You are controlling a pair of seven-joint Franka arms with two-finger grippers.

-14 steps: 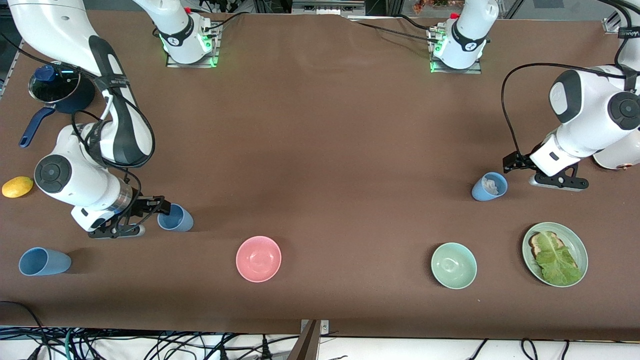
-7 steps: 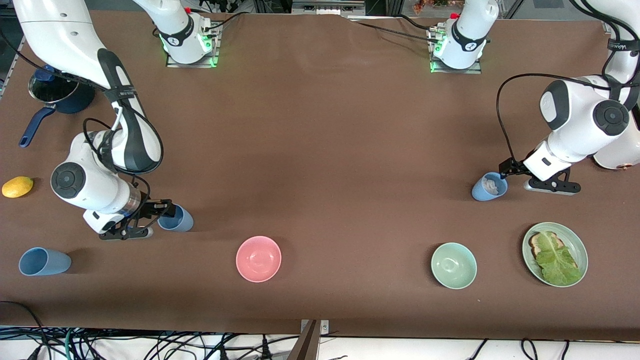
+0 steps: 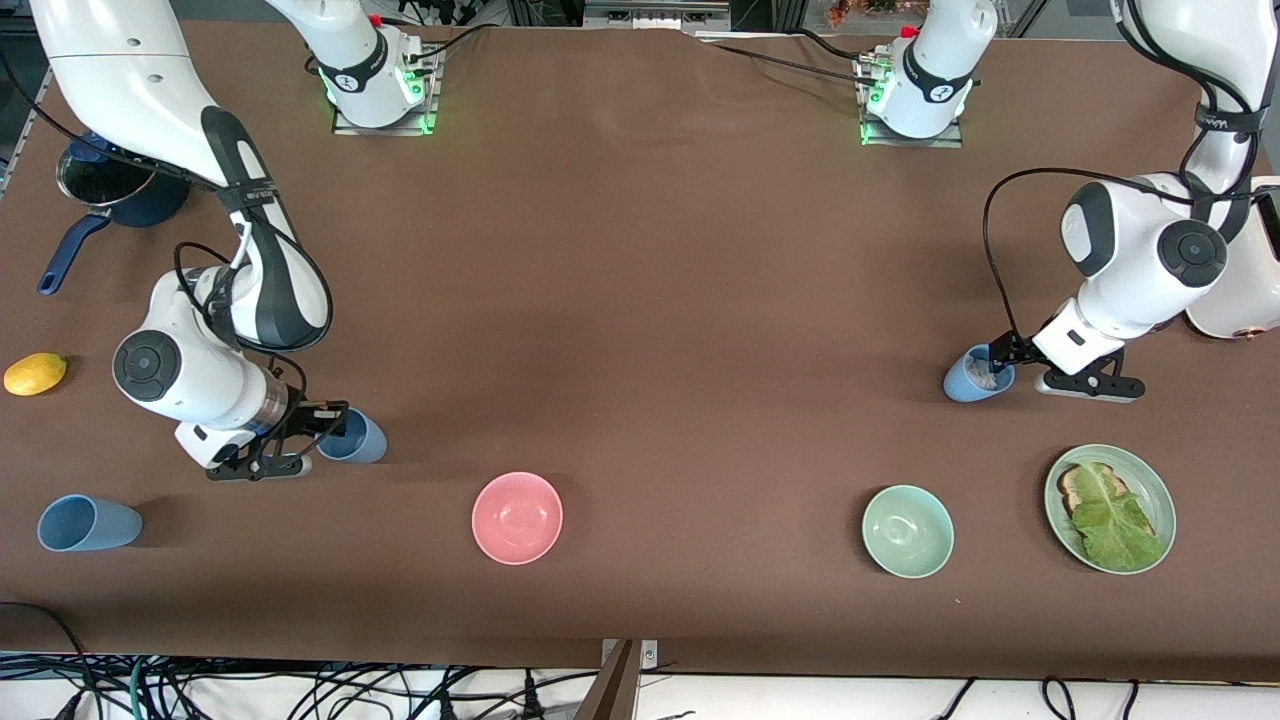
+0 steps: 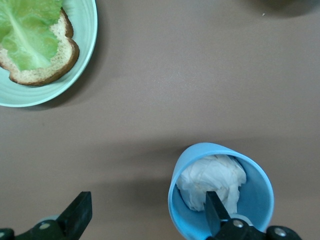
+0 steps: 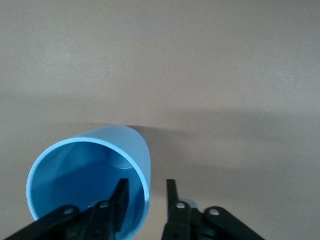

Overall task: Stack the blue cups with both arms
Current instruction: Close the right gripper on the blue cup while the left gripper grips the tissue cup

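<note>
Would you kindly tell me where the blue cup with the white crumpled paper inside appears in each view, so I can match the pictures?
Front view: the paper-filled blue cup stands toward the left arm's end of the table, at the left gripper.
Left wrist view: the cup fills the lower part, one finger inside its rim.
Right wrist view: not in it.
Shared landmark: the green plate with bread and lettuce.

Brown table [image 3: 640,300] carries cups [image 3: 88,523], bowls [image 3: 517,517], plate [image 3: 1160,490], lemon [image 3: 35,373], pot [image 3: 110,190].

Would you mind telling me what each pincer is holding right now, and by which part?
The right pincer straddles a blue cup's rim wall, closing. The left pincer is open, one finger inside the tissue-filled cup; nothing held.
</note>
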